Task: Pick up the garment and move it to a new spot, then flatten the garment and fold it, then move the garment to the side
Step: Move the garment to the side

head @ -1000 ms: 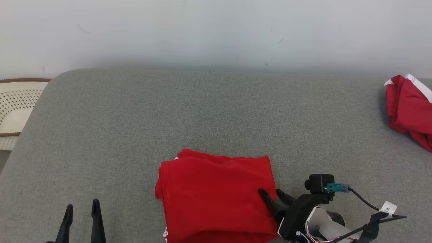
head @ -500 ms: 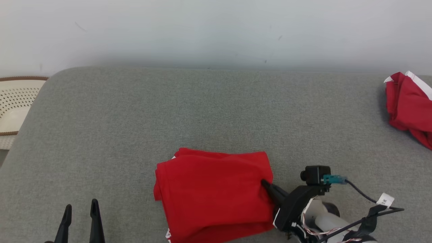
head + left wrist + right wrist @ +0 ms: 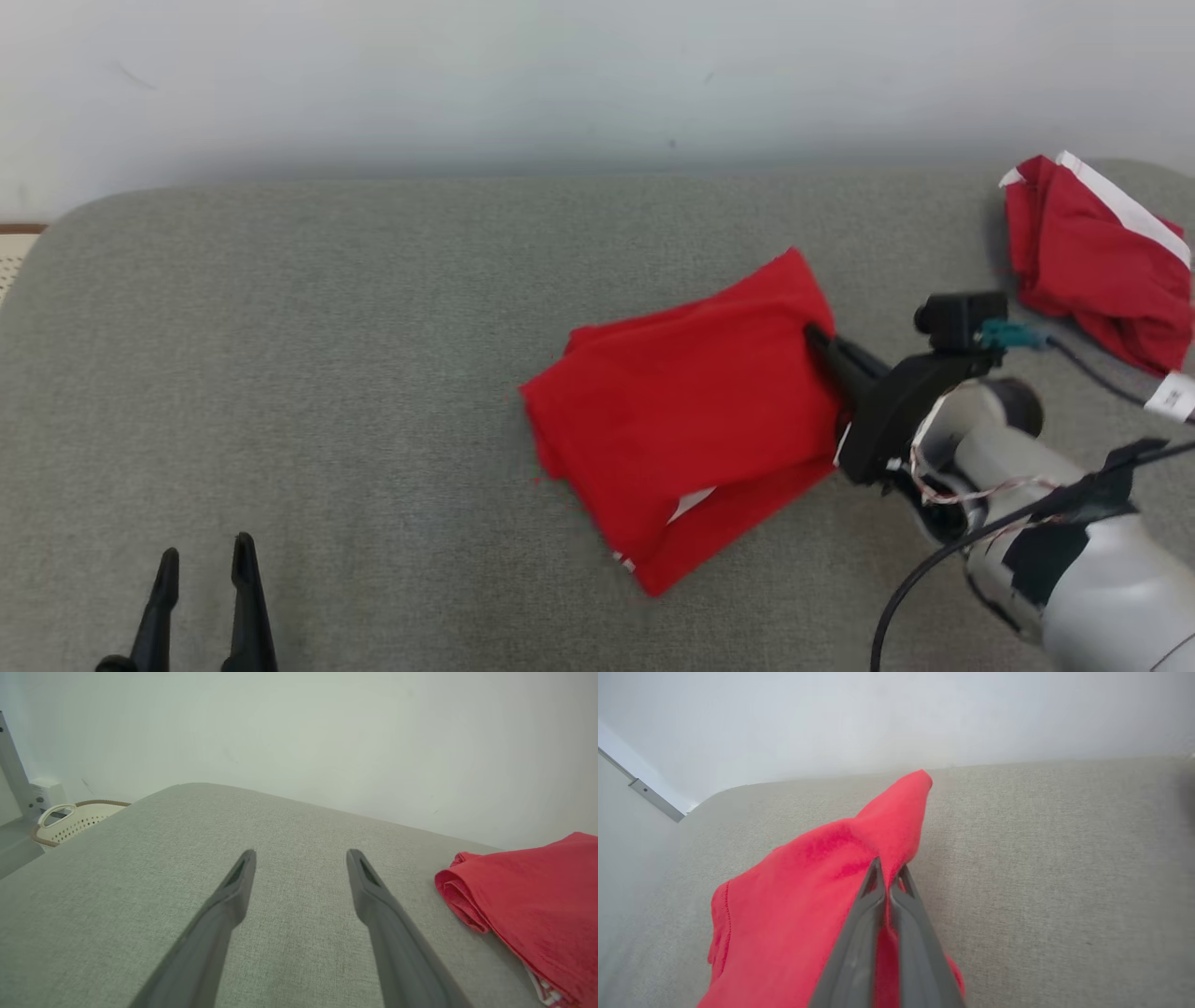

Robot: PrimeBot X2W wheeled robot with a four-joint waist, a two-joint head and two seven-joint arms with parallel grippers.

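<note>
Overhead, the folded red garment (image 3: 686, 420) sits right of centre on the grey surface (image 3: 327, 327), its edge pinched by the jaws of the right gripper (image 3: 814, 336). The left gripper (image 3: 206, 549) waits at lower left. From the left wrist, jaws spread, garment (image 3: 528, 891) alongside. From the right wrist, jaws pressed together on the cloth (image 3: 808, 905).

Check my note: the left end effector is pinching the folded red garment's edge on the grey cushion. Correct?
Wrong arm: the right end effector is pinching the edge of the folded red garment on the grey cushion; the right wrist view shows it shut on the cloth.
</note>
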